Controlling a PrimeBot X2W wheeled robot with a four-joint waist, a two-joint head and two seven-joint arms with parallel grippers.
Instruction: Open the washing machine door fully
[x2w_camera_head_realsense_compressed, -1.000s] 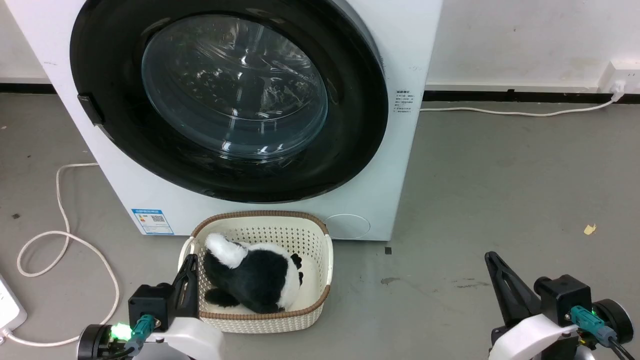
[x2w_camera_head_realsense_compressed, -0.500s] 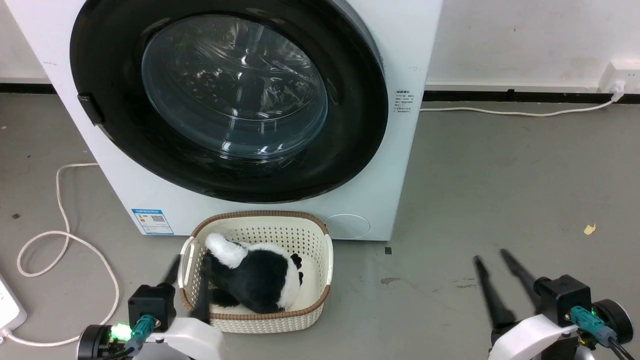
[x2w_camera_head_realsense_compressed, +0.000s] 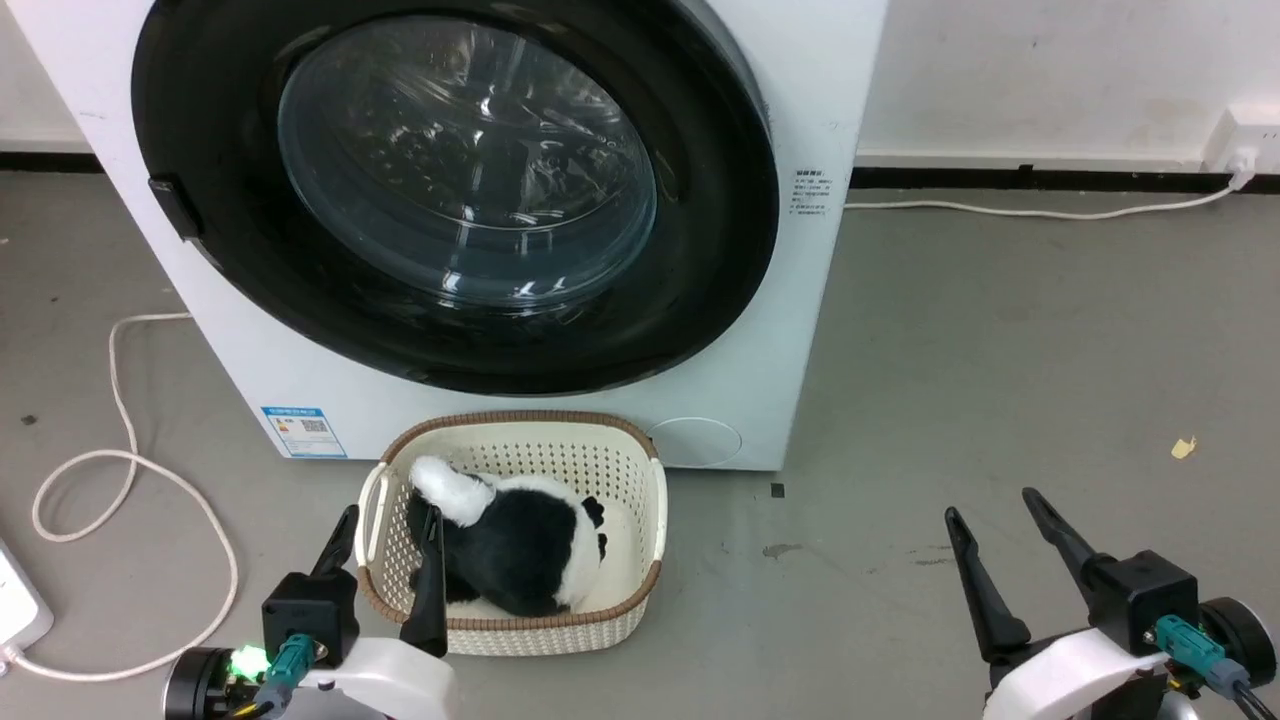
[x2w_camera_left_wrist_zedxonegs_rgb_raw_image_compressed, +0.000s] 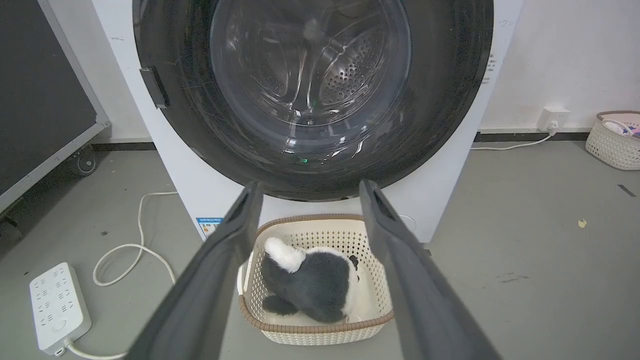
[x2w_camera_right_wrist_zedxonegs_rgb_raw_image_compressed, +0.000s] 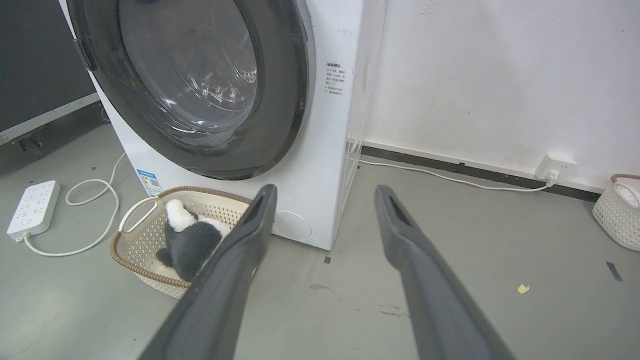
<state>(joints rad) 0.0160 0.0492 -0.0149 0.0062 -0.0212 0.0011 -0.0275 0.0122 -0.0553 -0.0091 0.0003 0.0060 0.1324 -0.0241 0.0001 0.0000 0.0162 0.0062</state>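
Washing machine door sitting flush-shut; basket crowding washing machine base; floor stretching to its right. Left gripper, right gripper hovering nearby, gaping, empty.

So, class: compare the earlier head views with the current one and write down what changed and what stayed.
The left gripper and right gripper both spread their jaws from shut to wide apart; neither holds anything. The head camera shifted slightly. The washing machine door stayed shut, the basket and plush toy in place.

Left fingers, right fingers spread wide, empty
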